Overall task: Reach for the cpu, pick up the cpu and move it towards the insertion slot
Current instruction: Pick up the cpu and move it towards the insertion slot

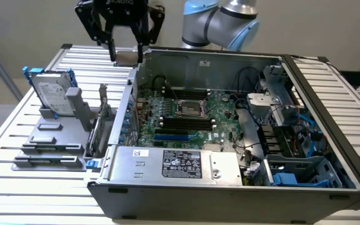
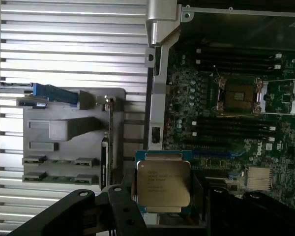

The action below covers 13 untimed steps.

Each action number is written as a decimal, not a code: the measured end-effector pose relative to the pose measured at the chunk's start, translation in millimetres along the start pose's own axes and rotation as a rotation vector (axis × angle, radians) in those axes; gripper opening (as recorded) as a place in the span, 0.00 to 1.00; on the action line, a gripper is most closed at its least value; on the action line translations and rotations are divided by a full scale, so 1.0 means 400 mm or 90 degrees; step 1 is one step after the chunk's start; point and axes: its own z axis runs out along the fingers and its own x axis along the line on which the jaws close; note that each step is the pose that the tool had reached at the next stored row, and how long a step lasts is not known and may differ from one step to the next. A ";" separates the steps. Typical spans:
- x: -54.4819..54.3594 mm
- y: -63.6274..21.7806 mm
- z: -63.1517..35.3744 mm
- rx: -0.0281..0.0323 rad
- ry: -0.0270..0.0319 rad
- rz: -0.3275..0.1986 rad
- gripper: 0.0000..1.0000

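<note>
Holding the cpu [image 2: 163, 183] clamped in my gripper [image 1: 127, 57], up above the case's back-left corner. Pickup's done; the insertion slot [image 1: 189, 108] sits around 5 o'clock from it, well apart.

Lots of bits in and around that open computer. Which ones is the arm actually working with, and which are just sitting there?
In the job:
- cpu, held in the gripper, up over the case's edge
- insertion slot on the motherboard

Just lying about:
- hard drive upright in the grey holder
- memory slots
- power supply
</note>
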 end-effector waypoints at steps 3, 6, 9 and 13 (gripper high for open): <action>-0.035 0.000 -0.001 0.0000 0.0000 0.000 0.55; -0.069 0.001 -0.002 0.0000 0.0000 0.000 0.55; -0.103 0.002 -0.001 0.0000 0.0000 0.000 0.55; -0.148 0.005 0.004 0.0000 0.0000 0.000 0.55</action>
